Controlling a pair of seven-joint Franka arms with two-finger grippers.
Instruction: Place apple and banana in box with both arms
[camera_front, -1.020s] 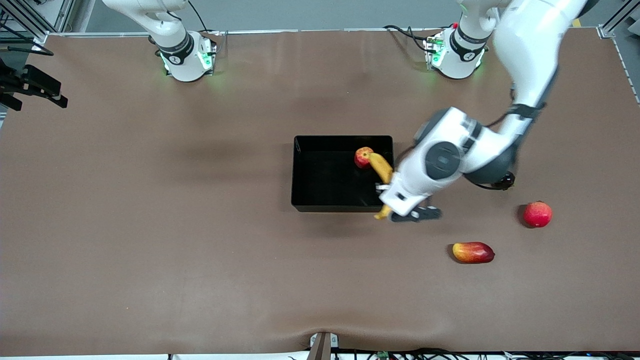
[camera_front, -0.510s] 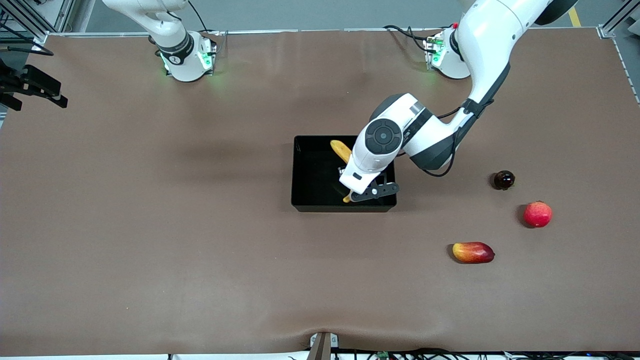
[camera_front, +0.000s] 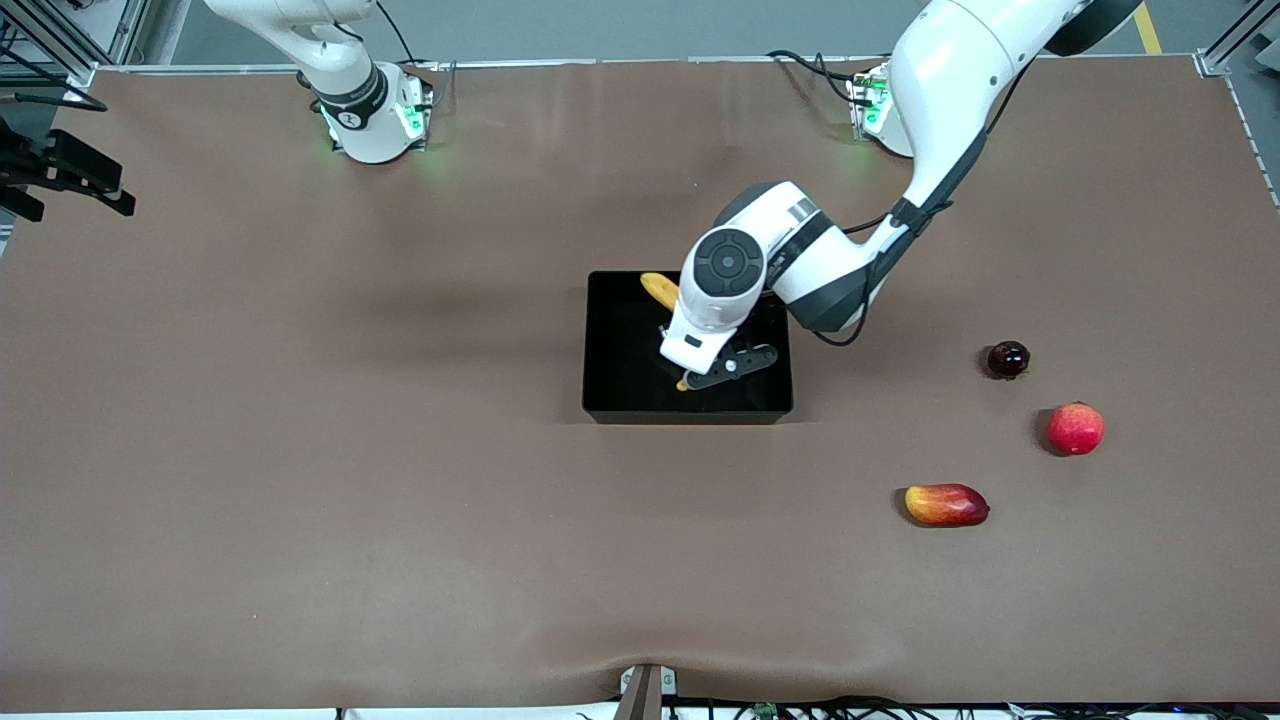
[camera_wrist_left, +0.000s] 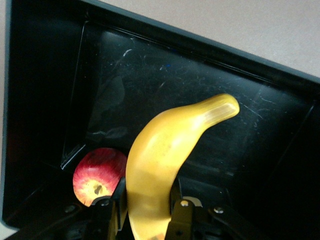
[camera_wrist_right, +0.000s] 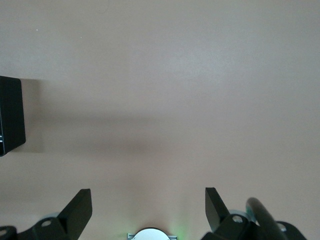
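The black box (camera_front: 620, 400) sits mid-table. My left gripper (camera_front: 706, 372) is over the inside of the box, shut on the banana (camera_front: 657, 289), which sticks out from under the wrist at both ends. In the left wrist view the fingers (camera_wrist_left: 182, 212) clamp the yellow banana (camera_wrist_left: 170, 145) above the box floor (camera_wrist_left: 150, 85). The red apple (camera_wrist_left: 95, 177) lies in a box corner just beside the gripper; the arm hides it in the front view. My right gripper (camera_wrist_right: 147, 207) is open and empty, high over bare table near its base, at the left edge of the front view.
A dark round fruit (camera_front: 1007, 359), a pink-red round fruit (camera_front: 1075, 428) and a red-yellow mango-like fruit (camera_front: 946, 504) lie on the brown table toward the left arm's end. A black corner, seemingly of the box (camera_wrist_right: 10, 115), shows in the right wrist view.
My left gripper has carried the banana from the box's wall at the left arm's end to over the inside of the box. The right arm has not moved.
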